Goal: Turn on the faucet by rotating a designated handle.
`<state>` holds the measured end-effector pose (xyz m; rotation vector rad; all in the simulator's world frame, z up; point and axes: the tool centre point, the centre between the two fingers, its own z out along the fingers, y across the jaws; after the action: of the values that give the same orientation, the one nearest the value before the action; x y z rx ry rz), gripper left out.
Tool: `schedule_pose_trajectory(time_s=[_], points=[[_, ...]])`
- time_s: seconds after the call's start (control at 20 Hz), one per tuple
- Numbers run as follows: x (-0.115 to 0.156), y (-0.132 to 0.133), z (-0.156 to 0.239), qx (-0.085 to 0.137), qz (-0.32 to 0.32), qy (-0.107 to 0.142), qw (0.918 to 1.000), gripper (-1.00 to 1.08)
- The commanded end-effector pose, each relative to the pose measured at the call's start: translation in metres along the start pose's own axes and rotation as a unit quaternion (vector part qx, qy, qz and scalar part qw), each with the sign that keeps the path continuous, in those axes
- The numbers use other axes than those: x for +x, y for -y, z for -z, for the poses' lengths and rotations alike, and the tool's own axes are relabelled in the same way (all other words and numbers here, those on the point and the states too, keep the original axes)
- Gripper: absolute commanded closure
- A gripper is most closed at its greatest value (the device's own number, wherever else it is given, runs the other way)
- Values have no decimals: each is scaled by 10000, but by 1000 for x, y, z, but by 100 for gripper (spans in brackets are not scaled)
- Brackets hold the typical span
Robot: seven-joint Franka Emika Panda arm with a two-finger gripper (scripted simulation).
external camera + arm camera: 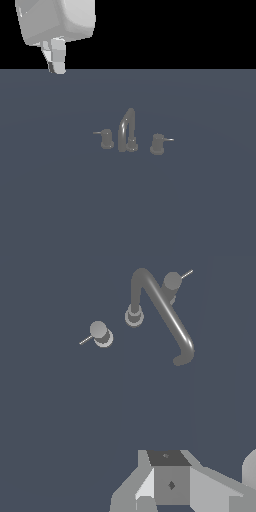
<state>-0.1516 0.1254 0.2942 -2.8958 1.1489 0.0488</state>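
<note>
Arm's white wrist housing at the exterior view's upper left, gripper pointing down. Jaws look close together, holding nothing; gap can't be judged. Hangs free, touching nothing.

Flat dark slate-blue counter fills lower part of exterior view, meeting black backdrop at straight horizon. Near its middle stands dull-grey faucet: tall arched spout on round base, flanked by two stubby knobs, apart from each other. Handle sits toward exterior view's left, thin lever pointing left. Wider twin knob sits toward right, lever pointing right.
</note>
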Motion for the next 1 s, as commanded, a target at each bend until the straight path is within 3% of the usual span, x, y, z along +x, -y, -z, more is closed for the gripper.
schedule_pose_trajectory(time_s=[0.0,0.45,0.95], points=[[4,11,-12,13,-254,-5,9997,108],[23,44,-50,36,-1075,-25,9942,108],[49,74,-89,48,-1909,-56,9816,108]])
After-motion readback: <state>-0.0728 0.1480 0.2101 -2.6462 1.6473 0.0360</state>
